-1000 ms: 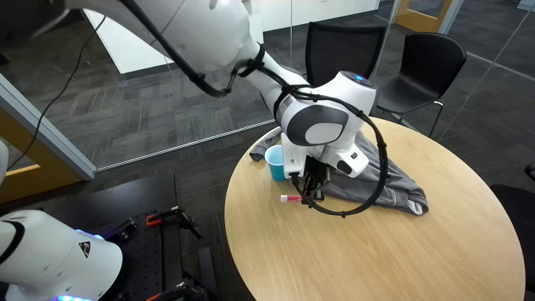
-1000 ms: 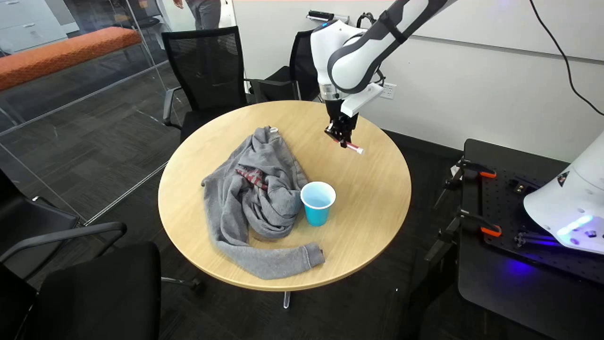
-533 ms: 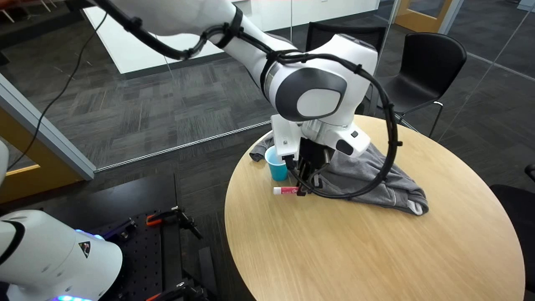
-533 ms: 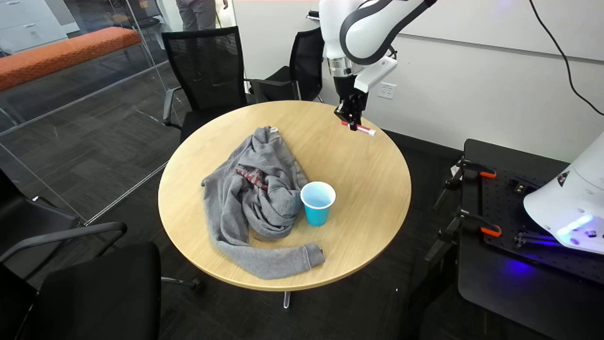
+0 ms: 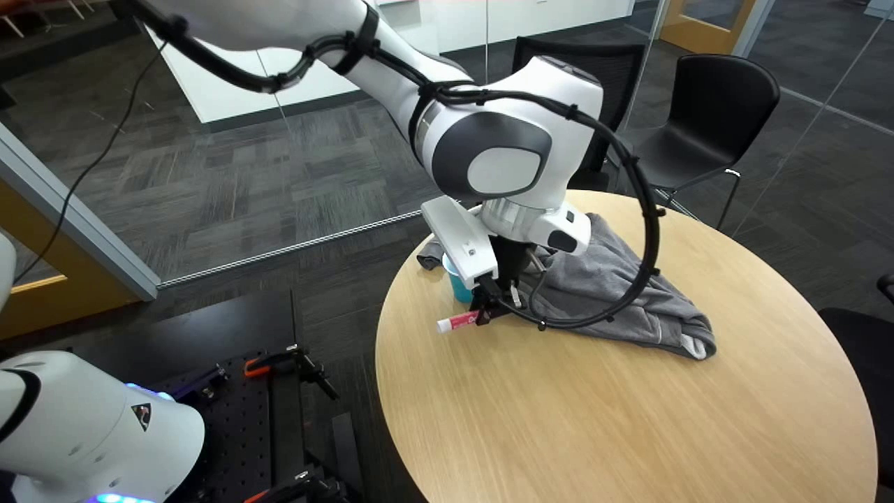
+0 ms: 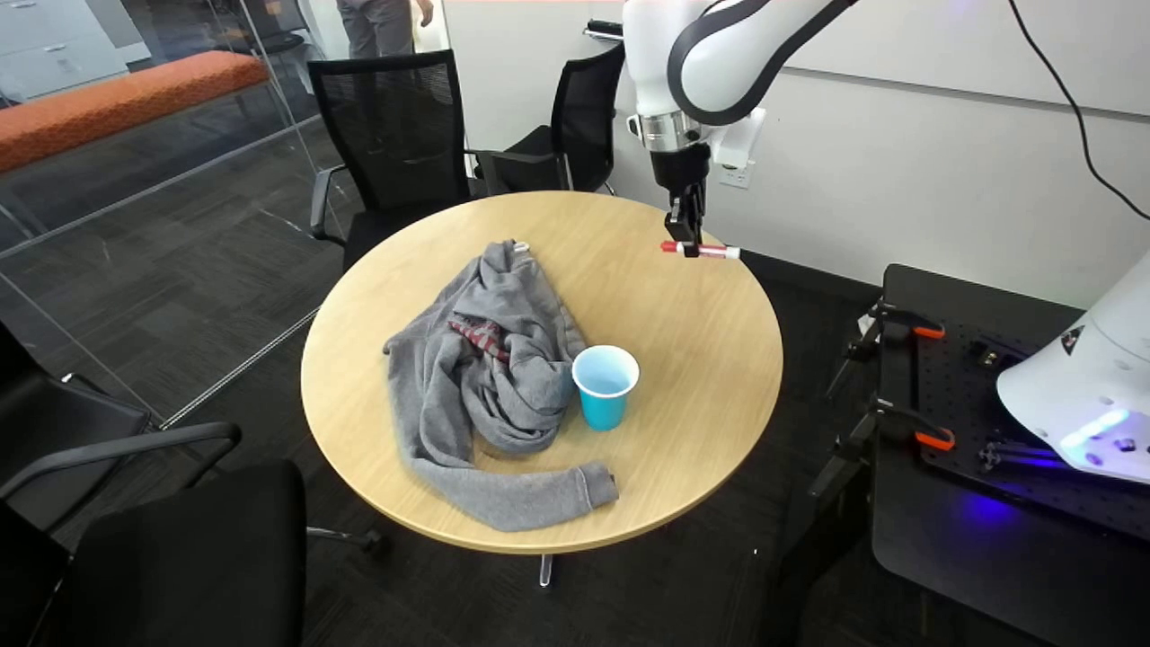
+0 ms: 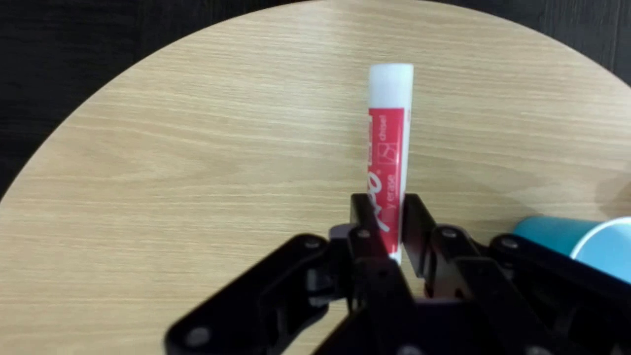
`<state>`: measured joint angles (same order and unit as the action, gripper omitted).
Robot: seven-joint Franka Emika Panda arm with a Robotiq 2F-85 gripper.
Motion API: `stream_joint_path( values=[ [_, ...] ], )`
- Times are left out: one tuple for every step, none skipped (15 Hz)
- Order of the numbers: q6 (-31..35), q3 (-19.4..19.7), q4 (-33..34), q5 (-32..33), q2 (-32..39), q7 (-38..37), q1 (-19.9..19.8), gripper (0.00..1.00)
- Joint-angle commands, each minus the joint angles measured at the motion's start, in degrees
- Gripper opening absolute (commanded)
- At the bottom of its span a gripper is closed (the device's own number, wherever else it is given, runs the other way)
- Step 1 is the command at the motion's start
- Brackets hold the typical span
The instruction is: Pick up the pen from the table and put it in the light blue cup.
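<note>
The pen is a white marker with a red label; it shows in the wrist view (image 7: 387,148) and in both exterior views (image 5: 457,321) (image 6: 719,252). My gripper (image 7: 386,212) is shut on it, with one finger on each side. The pen is held roughly level above the table, its white end sticking out past the fingers. The light blue cup (image 6: 604,400) stands upright on the table, apart from the gripper. In the wrist view the cup (image 7: 552,234) is at the right edge. In an exterior view the cup (image 5: 459,286) is partly hidden behind the wrist.
A crumpled grey sweatshirt (image 6: 503,377) lies on the round wooden table (image 6: 701,377), right against the cup. Black chairs (image 6: 391,135) stand around the table. A black cable loop (image 5: 649,230) hangs off the wrist. The robot's base stands on a black bench (image 6: 961,521).
My gripper has risen from the table with the pen in it and shifted sideways. The wrist has turned, so the pen points a different way. The cup and sweatshirt have not moved.
</note>
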<state>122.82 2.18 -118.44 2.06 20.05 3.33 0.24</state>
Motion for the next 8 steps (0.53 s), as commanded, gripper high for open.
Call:
stream_joint_path(
  values=[
    [2.4,-2.3,-4.1,-1.1,-3.5,12.1,-2.7,0.05],
    [3.2,-2.6,-4.6,-1.0,-3.8,15.3,-3.2,0.05],
    [4.1,-3.0,-5.2,-1.2,-4.2,18.8,-3.8,0.05],
    [4.9,-3.5,-5.5,-1.7,-4.4,22.3,-4.4,0.05],
    [5.2,-4.0,-5.5,-2.7,-4.5,25.9,-5.1,0.05],
    [3.2,-2.9,-2.8,-0.9,-1.8,20.0,-3.6,0.05],
    [3.3,-3.0,-2.9,-1.0,-1.9,21.0,-3.9,0.19],
    [3.3,-3.0,-2.9,-1.0,-1.8,20.9,-4.0,0.19]
  ],
)
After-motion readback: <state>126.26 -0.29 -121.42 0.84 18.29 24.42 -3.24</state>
